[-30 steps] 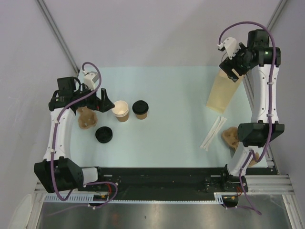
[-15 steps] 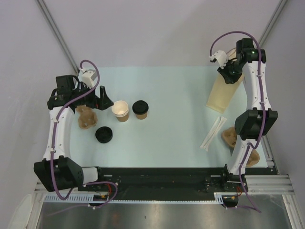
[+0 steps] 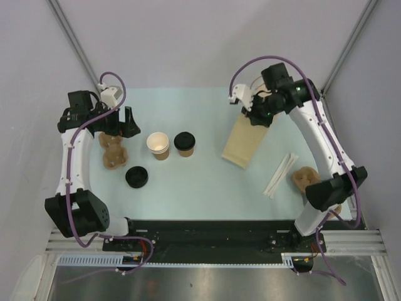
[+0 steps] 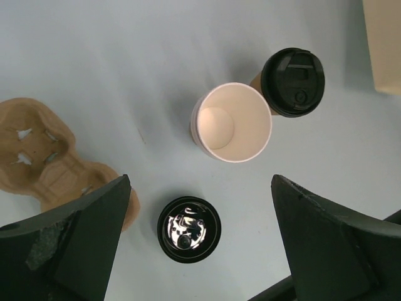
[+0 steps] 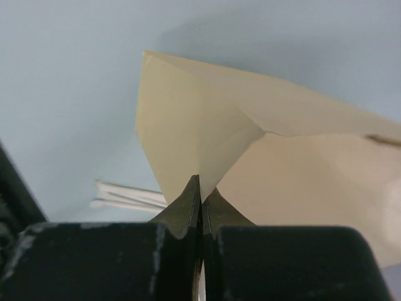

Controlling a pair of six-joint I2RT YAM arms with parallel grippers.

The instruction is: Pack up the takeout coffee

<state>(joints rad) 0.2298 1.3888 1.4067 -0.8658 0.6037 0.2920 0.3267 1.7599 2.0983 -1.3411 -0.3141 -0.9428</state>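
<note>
Right gripper (image 5: pixel 200 191), clamped on the paper bag (image 3: pixel 244 141) by its edge, holds it ready for loading. Left gripper (image 3: pixel 124 123) hangs wide open to the left of the lidded cup (image 3: pixel 185 143) and unlidded cup (image 3: pixel 158 145), left of centre.

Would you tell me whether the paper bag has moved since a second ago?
Yes. The paper bag, pinched by the right gripper, has swung left, away from the straws toward the lidded cup.

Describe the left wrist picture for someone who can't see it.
An open tan paper cup, white inside, stands beside a black-lidded tan paper cup. A loose round black plastic lid lies between the fingers of the open left gripper; a brown moulded-pulp tray sits left.
</note>
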